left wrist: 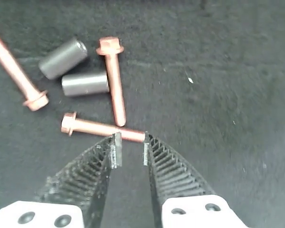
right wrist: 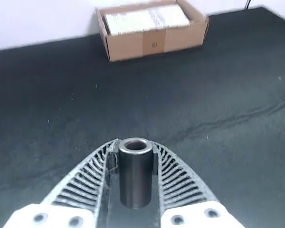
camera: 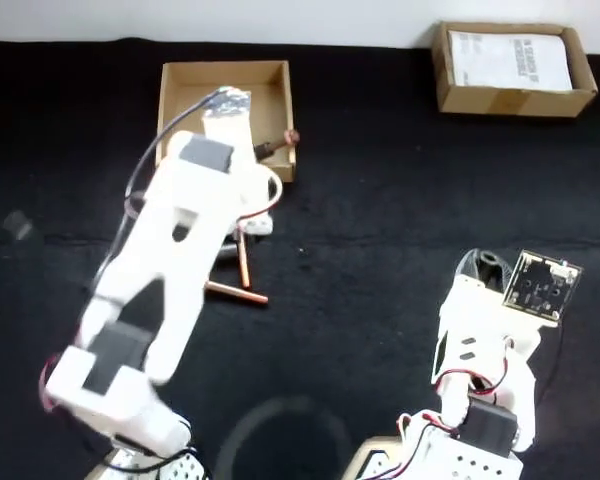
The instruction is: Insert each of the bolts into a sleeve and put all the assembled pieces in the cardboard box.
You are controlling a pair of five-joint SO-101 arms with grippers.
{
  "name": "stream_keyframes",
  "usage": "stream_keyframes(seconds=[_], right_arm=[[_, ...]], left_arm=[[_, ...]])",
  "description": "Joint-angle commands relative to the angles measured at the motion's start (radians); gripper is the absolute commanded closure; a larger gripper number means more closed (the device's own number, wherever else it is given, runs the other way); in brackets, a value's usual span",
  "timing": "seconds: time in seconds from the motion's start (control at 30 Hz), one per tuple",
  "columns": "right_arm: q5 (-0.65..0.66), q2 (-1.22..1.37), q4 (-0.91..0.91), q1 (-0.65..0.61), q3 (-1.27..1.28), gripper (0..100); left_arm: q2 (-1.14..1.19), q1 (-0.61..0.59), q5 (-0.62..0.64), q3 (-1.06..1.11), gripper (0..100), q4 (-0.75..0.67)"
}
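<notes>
Three copper bolts (left wrist: 113,80) and two grey sleeves (left wrist: 84,83) lay loose on the black desk (left wrist: 218,71) below my left claw (left wrist: 131,145), whose jaws stood apart with their tips at the shank end of the nearest bolt (left wrist: 102,129). My right claw (right wrist: 134,147) was clamped on another sleeve (right wrist: 135,175), and the open cardboard box (camera: 225,68) sat just beyond the left arm (camera: 170,250).

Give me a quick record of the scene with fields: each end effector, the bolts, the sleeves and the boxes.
left end effector: open, tips at the shank end of the nearest bolt
right end effector: shut on the held sleeve
loose bolts: two more, lying flat
loose sleeves: two, beside those bolts
cardboard box: open, beyond the left arm
second box: far back, paper sheet inside
</notes>
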Motion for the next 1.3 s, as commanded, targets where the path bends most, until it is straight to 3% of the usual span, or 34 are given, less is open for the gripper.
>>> stream_keyframes(seconds=[0.0, 0.43, 0.87, 1.27], right_arm=[[0.011, -0.012, -0.045, 0.012, -0.002, 99.1], [0.011, -0.012, -0.079, 0.008, -0.005, 99.1], [0.011, -0.012, -0.079, 0.012, -0.013, 99.1], [0.012, -0.012, -0.079, 0.012, -0.015, 99.1]], left_arm=[[0.151, 0.012, 0.023, -0.151, 90, 0.008], [0.441, 0.005, 0.023, -0.467, 91, 0.196], [0.553, -0.113, 0.015, -0.470, 91, 0.157], [0.608, -0.097, 0.015, -0.472, 91, 0.078]])
